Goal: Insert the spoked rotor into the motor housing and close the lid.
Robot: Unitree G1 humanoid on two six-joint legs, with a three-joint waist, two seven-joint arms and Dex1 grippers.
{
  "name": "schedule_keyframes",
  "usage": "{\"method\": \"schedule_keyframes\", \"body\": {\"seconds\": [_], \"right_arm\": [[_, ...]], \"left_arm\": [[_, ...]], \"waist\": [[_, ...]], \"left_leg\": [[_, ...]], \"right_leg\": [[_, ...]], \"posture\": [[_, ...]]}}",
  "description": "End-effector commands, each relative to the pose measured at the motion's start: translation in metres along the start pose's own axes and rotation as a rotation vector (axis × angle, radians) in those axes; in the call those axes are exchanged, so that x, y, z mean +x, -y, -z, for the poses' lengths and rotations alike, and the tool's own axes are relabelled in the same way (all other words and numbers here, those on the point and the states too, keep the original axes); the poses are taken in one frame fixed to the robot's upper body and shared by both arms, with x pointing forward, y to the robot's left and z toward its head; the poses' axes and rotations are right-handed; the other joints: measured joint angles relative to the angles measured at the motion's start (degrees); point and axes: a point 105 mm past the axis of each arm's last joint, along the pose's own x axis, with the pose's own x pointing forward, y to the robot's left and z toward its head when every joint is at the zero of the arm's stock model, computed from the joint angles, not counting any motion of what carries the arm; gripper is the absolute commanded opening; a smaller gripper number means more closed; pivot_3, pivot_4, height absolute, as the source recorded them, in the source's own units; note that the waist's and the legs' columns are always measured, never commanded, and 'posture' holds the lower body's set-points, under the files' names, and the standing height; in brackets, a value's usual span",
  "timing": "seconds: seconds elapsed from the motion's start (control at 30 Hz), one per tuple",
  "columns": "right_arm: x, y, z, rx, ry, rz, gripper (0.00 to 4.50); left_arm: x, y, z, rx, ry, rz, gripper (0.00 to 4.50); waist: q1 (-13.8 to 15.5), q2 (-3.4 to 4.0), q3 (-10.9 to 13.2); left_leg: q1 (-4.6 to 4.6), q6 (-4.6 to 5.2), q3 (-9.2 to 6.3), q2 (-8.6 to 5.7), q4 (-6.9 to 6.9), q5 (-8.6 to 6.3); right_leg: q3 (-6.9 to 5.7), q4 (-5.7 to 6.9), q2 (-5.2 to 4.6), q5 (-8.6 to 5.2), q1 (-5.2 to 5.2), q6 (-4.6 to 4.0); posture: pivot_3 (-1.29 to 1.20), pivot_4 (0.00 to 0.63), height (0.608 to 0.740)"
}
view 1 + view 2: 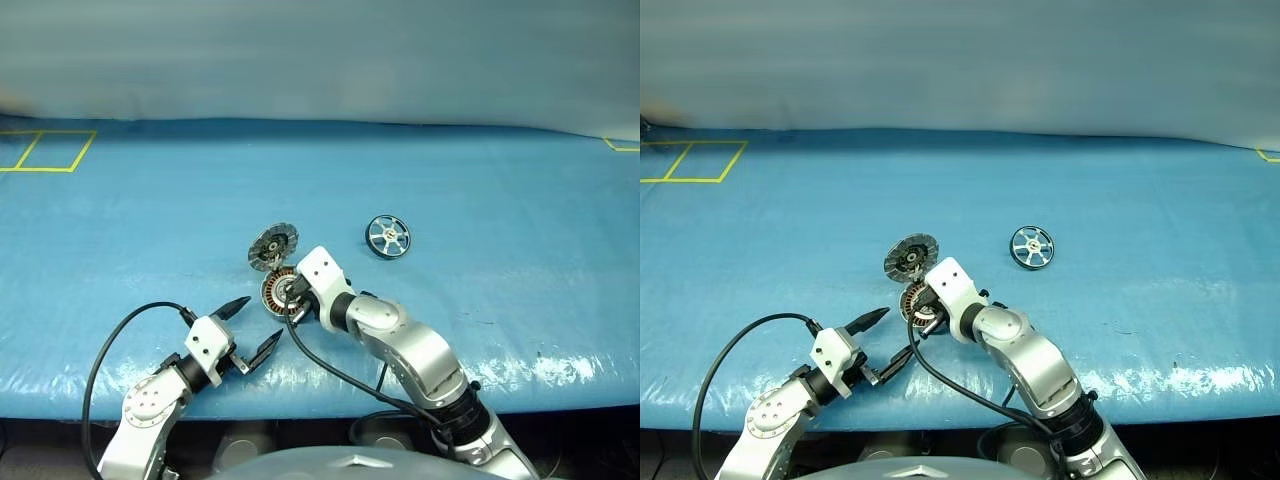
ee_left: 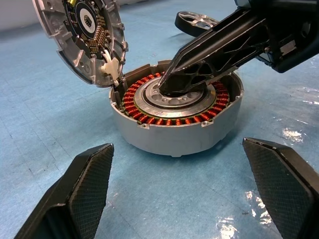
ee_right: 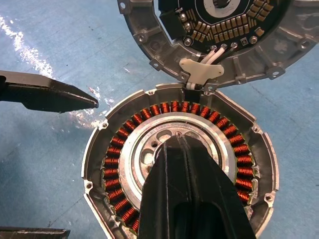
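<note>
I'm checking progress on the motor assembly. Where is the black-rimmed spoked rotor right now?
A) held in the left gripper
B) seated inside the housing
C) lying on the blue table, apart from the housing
C: the black-rimmed, silver-spoked rotor lies alone on the blue table, apart from the round grey copper-wound motor housing.

Readable text: none
Labels, brands, numbers: none legible on the motor housing (image 2: pixel 174 127), the lid (image 2: pixel 82 37) or the spoked rotor (image 1: pixel 388 237)
Signs: none legible on the surface (image 1: pixel 500 180)
</note>
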Motion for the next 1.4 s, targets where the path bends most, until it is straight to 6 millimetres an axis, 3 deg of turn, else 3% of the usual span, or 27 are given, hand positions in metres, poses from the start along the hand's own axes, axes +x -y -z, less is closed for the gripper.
{"method": "schedule_keyframes", "body": {"seconds": [0.03, 0.1, 0.2, 0.27, 0.4, 0.67, 0.77, 1.17, 1.4], "right_arm": [[-0.014, -0.003, -0.03, -0.018, 0.093, -0.031, 0.01], [-0.023, -0.007, -0.044, 0.005, 0.155, -0.084, 0.01], [-0.04, 0.003, -0.064, 0.02, 0.227, -0.096, 0.01], [-0.051, 0.018, -0.069, -0.013, 0.233, -0.065, 0.01], [-0.068, 0.067, -0.058, -0.062, 0.144, 0.104, 0.01], [-0.083, 0.125, -0.03, -0.025, 0.033, 0.344, 2.53], [-0.083, 0.133, -0.02, 0.026, 0.016, 0.376, 3.49], [-0.087, 0.165, -0.015, 0.081, 0.023, 0.462, 3.49], [-0.085, 0.176, -0.01, 0.029, -0.015, 0.45, 3.49]], "left_arm": [[0.002, 0.002, -0.005, 0.013, 0.02, 0.006, 4.5], [0.002, 0.001, -0.006, 0.014, 0.021, 0.007, 4.5], [0.002, 0.001, -0.006, 0.014, 0.023, 0.007, 4.5], [0.003, 0.002, -0.006, 0.013, 0.024, 0.009, 4.5], [0.004, 0.002, -0.006, 0.011, 0.025, 0.015, 4.5], [0.005, 0.003, -0.006, 0.006, 0.031, 0.013, 4.5], [0.005, 0.003, -0.006, 0.006, 0.028, 0.01, 4.5], [0.005, 0.001, -0.007, 0.014, 0.03, 0.0, 4.5], [0.006, 0.001, -0.008, 0.013, 0.034, -0.006, 4.5]], "waist": [[0.0, 0.0, 0.0], [0.0, 0.0, 0.0], [0.0, 0.02, 0.0], [0.0, 0.03, 0.0], [0.4, 0.01, 0.0], [0.2, 0.02, 0.0], [0.3, 0.01, 0.0], [0.3, 0.04, 0.1], [0.3, 0.05, 0.1]], "left_leg": [[0.0, 0.0, 0.0, 0.0, 0.0, 0.0], [0.0, 0.0, -0.01, 0.0, -0.02, 0.0], [-0.01, 0.0, -0.01, 0.0, -0.03, 0.0], [-0.02, 0.0, -0.01, 0.0, -0.01, 0.0], [-0.02, 0.01, -0.01, -0.05, 0.03, -0.01], [-0.08, 0.02, 0.2, 0.01, -0.07, -0.01], [-0.1, 0.03, 0.21, 0.0, -0.05, -0.02], [-0.11, 0.05, 0.26, -0.02, -0.02, -0.03], [-0.11, 0.06, 0.29, -0.02, -0.02, -0.03]], "right_leg": [[0.0, 0.0, 0.0, 0.0, 0.0, 0.0], [0.0, 0.0, 0.0, 0.0, -0.01, 0.0], [-0.01, 0.0, 0.0, 0.01, 0.0, 0.02], [-0.01, -0.01, 0.0, 0.01, 0.0, 0.02], [-0.07, -0.08, -0.06, 0.01, 0.01, 0.01], [-0.03, -0.05, -0.02, 0.12, -0.03, 0.21], [-0.03, -0.06, -0.04, 0.13, -0.01, 0.21], [0.0, -0.07, -0.03, 0.14, -0.01, 0.24], [0.0, -0.07, -0.03, 0.14, 0.0, 0.23]], "posture": [[0.0, 0.15, 0.74], [0.0, 0.15, 0.74], [0.0, 0.15, 0.74], [0.0, 0.15, 0.74], [0.0, 0.15, 0.74], [0.0, 0.15, 0.74], [0.0, 0.15, 0.74], [0.0, 0.15, 0.74], [0.0, 0.15, 0.74]]}}
